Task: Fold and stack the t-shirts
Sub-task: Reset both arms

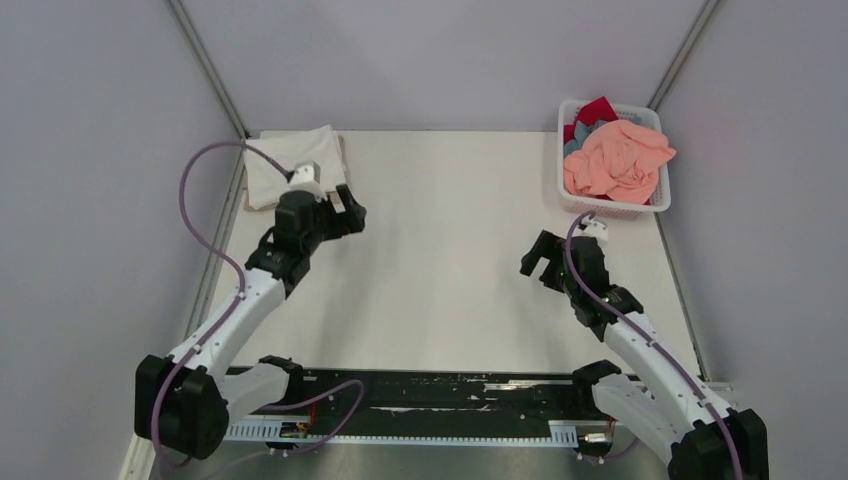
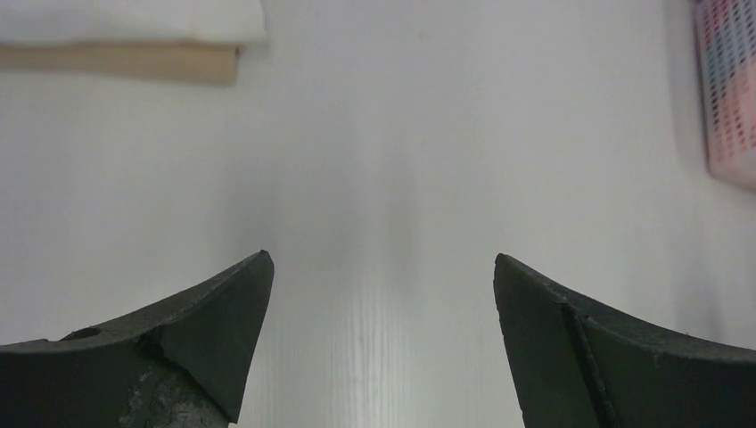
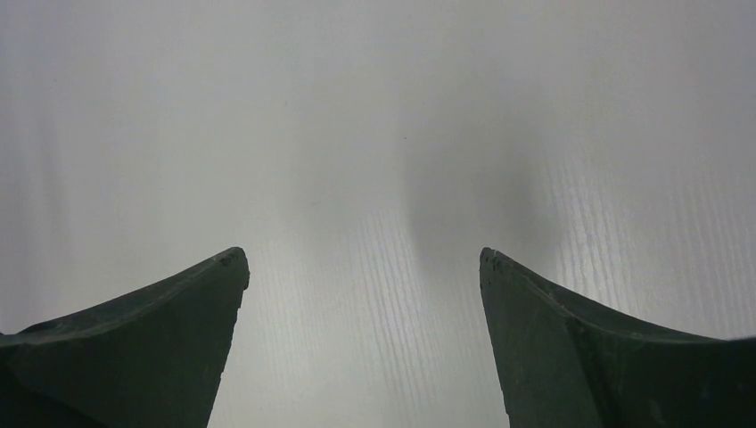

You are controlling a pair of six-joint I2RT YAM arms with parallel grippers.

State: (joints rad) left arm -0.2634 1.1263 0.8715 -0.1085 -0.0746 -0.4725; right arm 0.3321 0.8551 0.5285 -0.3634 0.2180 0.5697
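Near the far-right basket (image 1: pixel 612 208), my R gripper (image 1: pixel 537 262) hangs wide, empty; my L gripper (image 1: pixel 348 210), also wide and empty, sits just beside the far-left stack. Risk: pinching the crumpled salmon t-shirt (image 1: pixel 615 160) may snag the red t-shirt (image 1: pixel 598 108) or grey-blue t-shirt (image 1: pixel 585 133) beneath, or drag the basket. Stack: white t-shirt (image 1: pixel 285 165) folded flat on tan t-shirt (image 2: pixel 116 62), edges approx. flush.

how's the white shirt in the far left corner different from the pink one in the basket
The white t-shirt is folded flat; the salmon pink t-shirt is a crumpled heap. The white one lies on the table, atop a folded tan t-shirt; the pink one sits in the basket over other clothes. Both are plain and lie near the table's far edge.
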